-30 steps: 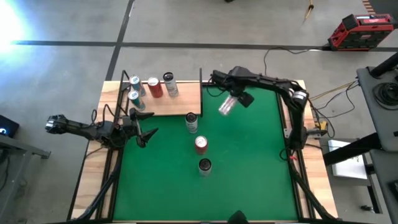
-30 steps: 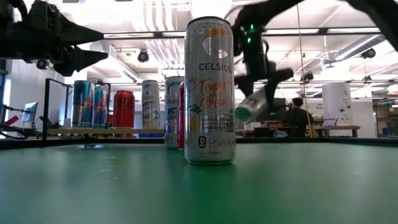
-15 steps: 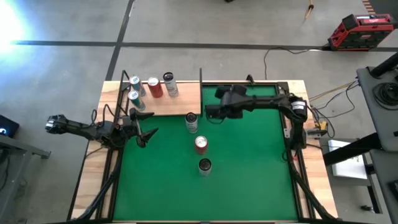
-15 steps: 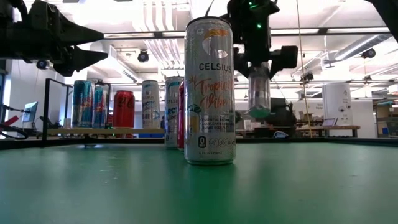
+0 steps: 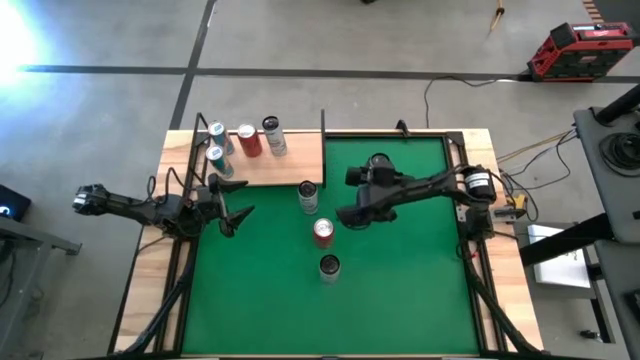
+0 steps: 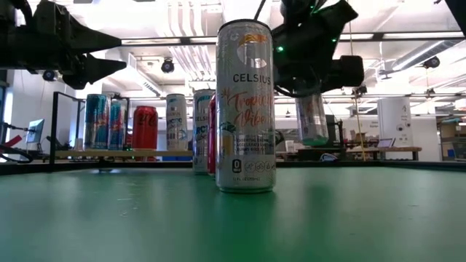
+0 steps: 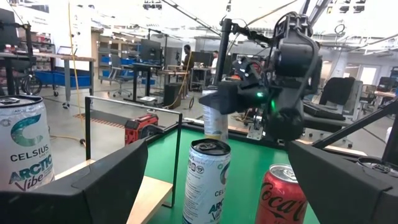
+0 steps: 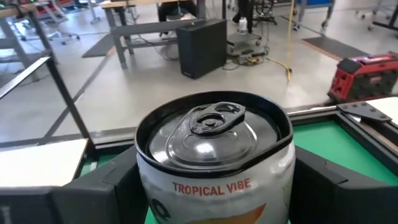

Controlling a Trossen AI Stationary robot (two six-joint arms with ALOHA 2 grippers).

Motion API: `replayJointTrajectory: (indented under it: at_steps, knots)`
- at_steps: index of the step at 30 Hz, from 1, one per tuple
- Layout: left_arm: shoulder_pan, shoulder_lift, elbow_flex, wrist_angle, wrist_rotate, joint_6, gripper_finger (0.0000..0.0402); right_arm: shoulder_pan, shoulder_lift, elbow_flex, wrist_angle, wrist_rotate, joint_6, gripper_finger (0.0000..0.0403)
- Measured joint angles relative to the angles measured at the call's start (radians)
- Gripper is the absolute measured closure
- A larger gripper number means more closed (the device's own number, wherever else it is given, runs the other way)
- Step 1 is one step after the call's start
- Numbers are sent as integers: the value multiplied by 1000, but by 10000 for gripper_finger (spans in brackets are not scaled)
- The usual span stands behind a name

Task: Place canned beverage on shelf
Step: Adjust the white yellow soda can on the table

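Observation:
My right gripper (image 5: 355,213) is shut on a pale canned beverage (image 6: 313,120), which it holds upright above the green mat (image 5: 410,280), right of a row of cans. The can's top and pull tab (image 8: 214,118) show in the right wrist view. The shelf (image 5: 290,165), a light-wood board with thin black rods, lies at the table's far left. Several cans (image 5: 247,138) stand upright on its left half. My left gripper (image 5: 232,207) waits open at the mat's left edge, just near of the shelf, with nothing between its fingers. My right gripper pinches the can's upper side wall (image 8: 149,180), just under the top rim, between its two fingers (image 8: 93,193). The fingers come from the table's near side, slanting a little down. The can hangs upright with its top up, its bottom end (image 6: 314,140) clear of the mat.
Three cans stand on the mat in a row: one by the shelf's near right corner (image 5: 307,195), a red one (image 5: 322,232), and one nearer (image 5: 329,267). A black post (image 5: 323,125) rises at the shelf's far right corner. The shelf's right half (image 5: 300,155) is bare wood.
My right gripper has carried the can from the table's far edge toward the near edge, rising slightly. It has rolled and tipped as it went. The can was tilted with its bottom toward the near left and now hangs upright.

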Motion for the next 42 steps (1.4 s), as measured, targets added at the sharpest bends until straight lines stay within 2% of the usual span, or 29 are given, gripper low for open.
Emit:
replayJointTrajectory:
  at_steps: [10,42]
  knots:
    - [0,0,0,0,0,0,27,60,0,-58,44,7,55,136]
    - [0,1,0,0,0,0,27,64,2,-249,324,64,-40,135]
